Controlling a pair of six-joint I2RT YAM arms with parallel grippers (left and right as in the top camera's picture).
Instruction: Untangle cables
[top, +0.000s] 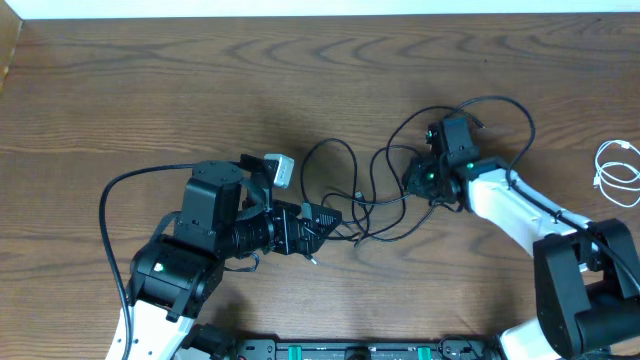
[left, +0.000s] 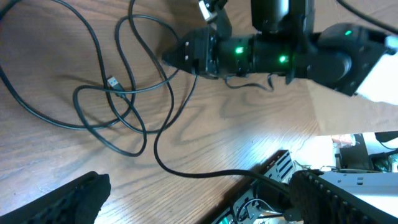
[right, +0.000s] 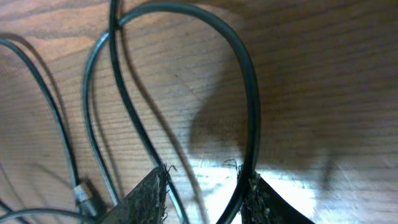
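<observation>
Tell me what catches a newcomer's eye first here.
A tangle of black cables sprawls across the middle of the table. The right gripper sits at its edge, a strand between its fingers. A coiled white cable lies alone at the right edge.

Left claw (top: 322, 237) spread wide, right claw (top: 408, 180) slightly parted, tips pointing toward each other

The thin black rubber cables (top: 370, 195) are lying tangled on the brown wooden counter (top: 150, 80), between the left claw (top: 322, 222) and the right claw (top: 410, 178). The coiled white cable (top: 615, 172) is lying well apart, near the counter's right edge.
</observation>
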